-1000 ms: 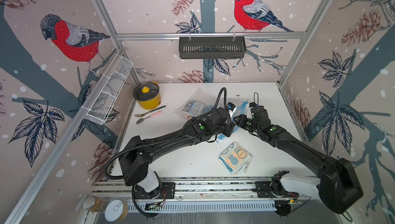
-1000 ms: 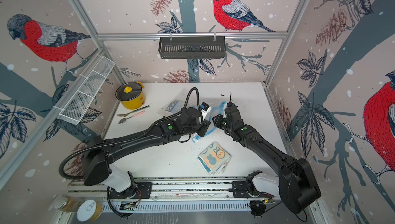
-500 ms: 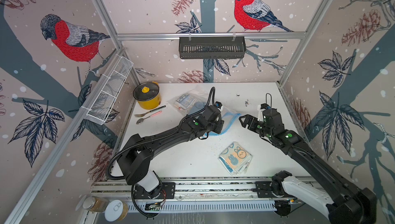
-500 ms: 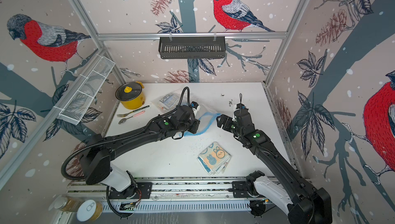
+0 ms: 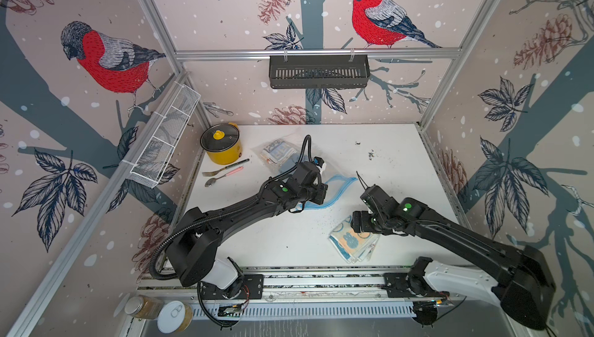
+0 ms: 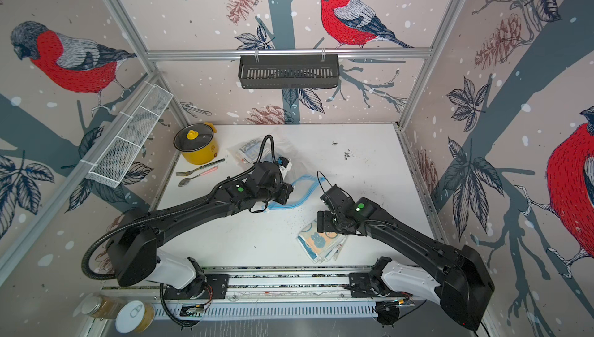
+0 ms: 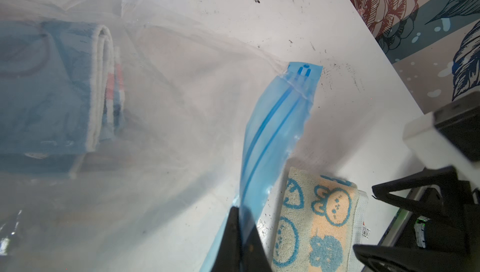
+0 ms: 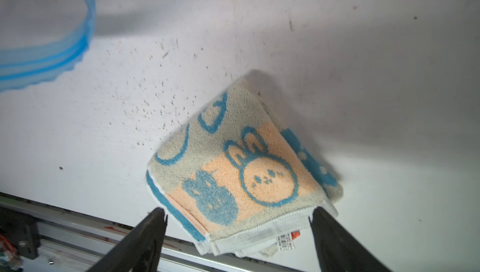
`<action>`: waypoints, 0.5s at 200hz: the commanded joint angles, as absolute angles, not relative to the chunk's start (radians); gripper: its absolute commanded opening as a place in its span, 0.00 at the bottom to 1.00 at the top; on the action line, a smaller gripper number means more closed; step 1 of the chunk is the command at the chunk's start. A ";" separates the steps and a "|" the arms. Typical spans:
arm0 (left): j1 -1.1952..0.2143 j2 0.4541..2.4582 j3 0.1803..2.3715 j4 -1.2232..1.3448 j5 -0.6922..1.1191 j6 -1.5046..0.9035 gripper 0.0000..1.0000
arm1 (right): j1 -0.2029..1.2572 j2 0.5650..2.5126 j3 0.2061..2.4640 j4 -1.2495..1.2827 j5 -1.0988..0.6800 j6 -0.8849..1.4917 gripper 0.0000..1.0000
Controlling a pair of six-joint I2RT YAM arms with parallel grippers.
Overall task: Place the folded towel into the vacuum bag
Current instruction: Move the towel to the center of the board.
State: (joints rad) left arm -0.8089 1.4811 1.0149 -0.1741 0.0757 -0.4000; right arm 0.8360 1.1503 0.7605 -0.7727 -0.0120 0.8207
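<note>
My right gripper (image 8: 237, 212) hung wide and empty just over the folded towel (image 8: 241, 169), near the front edge of the table (image 5: 289, 242); my left gripper (image 7: 242, 215) pinched the vacuum bag (image 7: 168, 89) by its zip strip (image 7: 272, 128).

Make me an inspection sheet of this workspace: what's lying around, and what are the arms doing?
Surface: white table, scattered dark specks.
Job's things: folded towel lies outside the vacuum bag, near the front edge; bag mouth open, another towel inside.
Clutter: yellow pot, fork, spoon at far left.
End effectors: left end effector shut on the blue zip strip; right end effector open over the folded towel.
Cables: black cable loops above the left wrist.
Surroundings: bird-print walls, black rack, white wire basket.
</note>
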 commanded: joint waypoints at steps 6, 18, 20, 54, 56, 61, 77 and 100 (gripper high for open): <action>-0.798 1.468 1.003 -0.127 0.080 -0.427 0.00 | 0.953 1.271 0.787 -0.831 0.026 0.944 0.90; -0.796 1.464 1.003 -0.130 0.084 -0.432 0.00 | 0.999 1.331 0.794 -0.821 0.015 0.985 0.90; -0.796 1.464 1.003 -0.130 0.084 -0.430 0.00 | 1.005 1.341 0.794 -0.818 0.013 0.991 0.90; -0.796 1.439 1.003 -0.138 0.069 -0.432 0.00 | 1.035 1.430 0.761 -0.726 -0.003 1.055 0.91; -0.796 1.438 1.003 -0.138 0.069 -0.433 0.00 | 1.031 1.433 0.758 -0.720 -0.003 1.058 0.91; -0.797 1.436 0.988 -0.135 0.072 -0.436 0.00 | 1.024 1.438 0.750 -0.704 -0.002 1.061 0.91; -0.796 1.431 0.978 -0.131 0.081 -0.439 0.00 | 0.983 1.449 0.729 -0.661 0.001 1.066 0.91; -0.796 1.436 0.981 -0.129 0.091 -0.444 0.00 | 0.886 1.448 0.711 -0.617 0.011 1.035 0.91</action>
